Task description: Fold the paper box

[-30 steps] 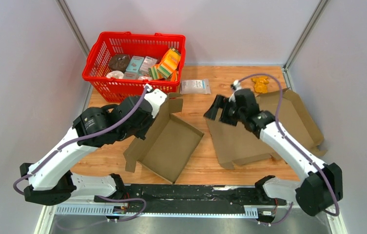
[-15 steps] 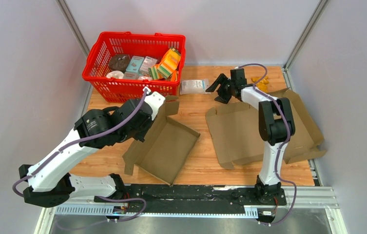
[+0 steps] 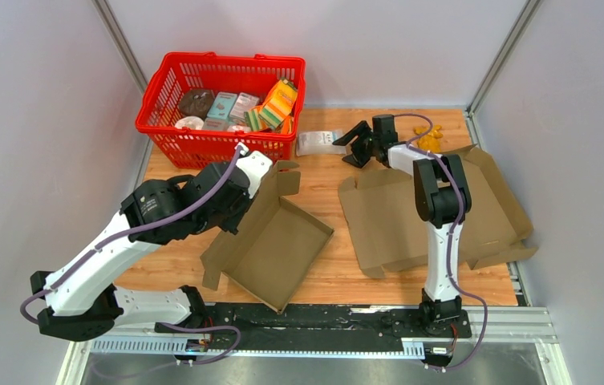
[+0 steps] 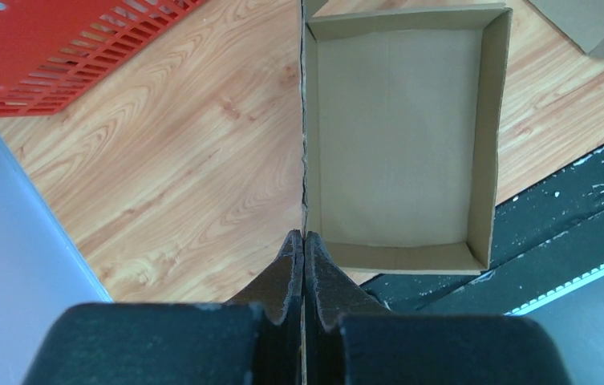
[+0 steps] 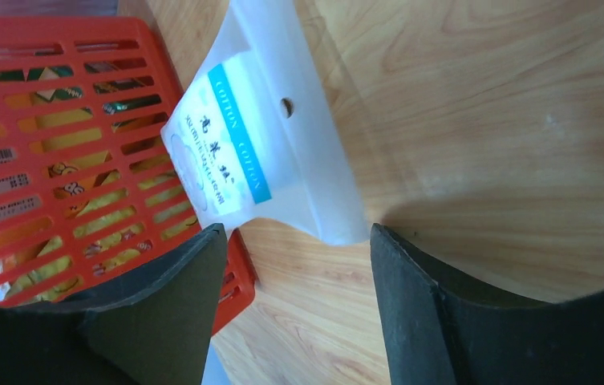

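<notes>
While our left gripper (image 4: 304, 241) is pinched tight on the long side wall of the paper box (image 4: 399, 136), the tray stretches straight away from its fingers. Its long axis runs diagonally from beside the red basket (image 3: 202, 143) toward the near edge, open face up. Our right gripper (image 5: 298, 233) hangs partly open and empty over a white packet (image 5: 238, 152) at the far side (the box lies well off to its near left, beside the flat cardboard sheet (image 3: 395, 224)), so we judge the left arm much nearer for the next fold.
</notes>
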